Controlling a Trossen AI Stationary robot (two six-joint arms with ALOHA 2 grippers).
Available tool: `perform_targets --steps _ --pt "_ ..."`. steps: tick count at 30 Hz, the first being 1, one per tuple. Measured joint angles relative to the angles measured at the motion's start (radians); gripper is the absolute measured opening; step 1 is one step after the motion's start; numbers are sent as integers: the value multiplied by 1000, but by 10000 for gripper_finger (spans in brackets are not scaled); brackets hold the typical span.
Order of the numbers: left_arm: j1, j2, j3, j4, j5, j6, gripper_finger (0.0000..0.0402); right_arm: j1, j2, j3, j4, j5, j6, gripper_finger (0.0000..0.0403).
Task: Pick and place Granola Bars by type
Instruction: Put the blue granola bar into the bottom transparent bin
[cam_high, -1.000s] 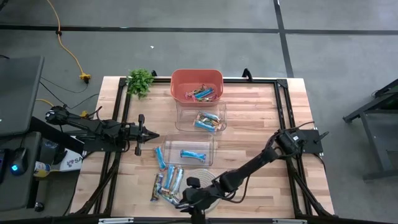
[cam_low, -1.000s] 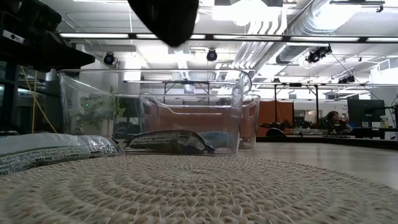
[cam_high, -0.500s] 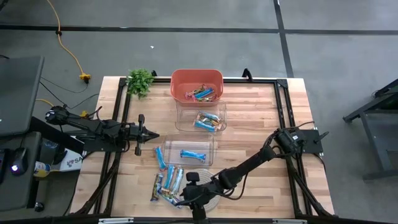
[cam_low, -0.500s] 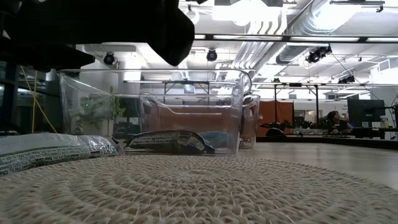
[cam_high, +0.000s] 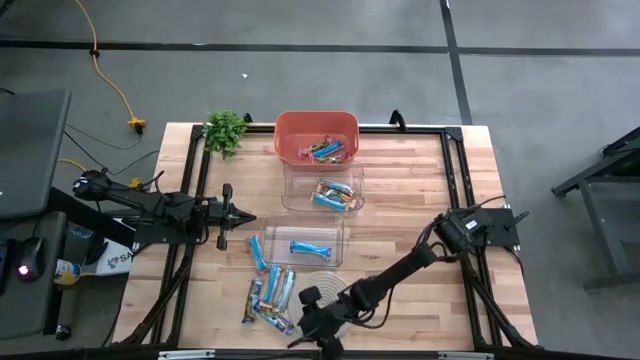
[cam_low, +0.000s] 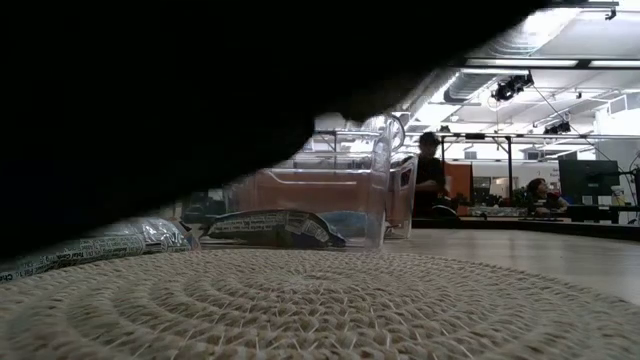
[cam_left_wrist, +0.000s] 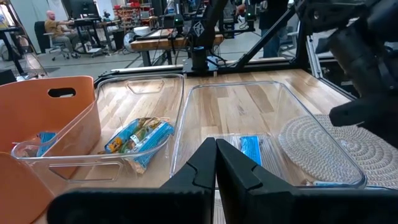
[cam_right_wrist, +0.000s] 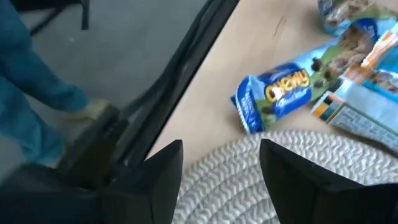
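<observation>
Blue foil-wrapped granola bars (cam_high: 268, 292) lie just left of the round woven coaster (cam_high: 335, 285), where the right gripper (cam_high: 305, 318) hovers parted, empty. Left gripper (cam_high: 247, 219) rests closed, empty.

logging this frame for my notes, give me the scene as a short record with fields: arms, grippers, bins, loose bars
left arm: waits at the table's left side, left gripper shut, holding nothing
right arm: reaches to the front edge, right gripper open over the woven coaster
nearest bar: blue wrapped bar on the wood just past the coaster
loose bars: pile left of the coaster
orange bin: several bars
middle clear bin: a few bars
near clear bin: one blue bar
</observation>
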Motion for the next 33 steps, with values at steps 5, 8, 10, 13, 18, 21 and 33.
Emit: perform_targets --steps 5,8,10,13,18,21,33 --pt "0 0 0 0 0 0 7 0 16 0 23 73 -20 206" --pt "0 0 0 0 0 0 7 0 16 0 33 107 -49 207" --pt "0 0 0 0 0 0 7 1 16 0 47 111 -68 207" --pt "0 0 0 0 0 0 7 0 19 0 68 104 -90 207" --pt "0 0 0 0 0 0 7 0 29 2 91 103 -134 207" --pt "0 0 0 0 0 0 7 0 29 2 98 104 -159 207" --pt "0 0 0 0 0 0 7 -11 49 3 153 97 -260 207"
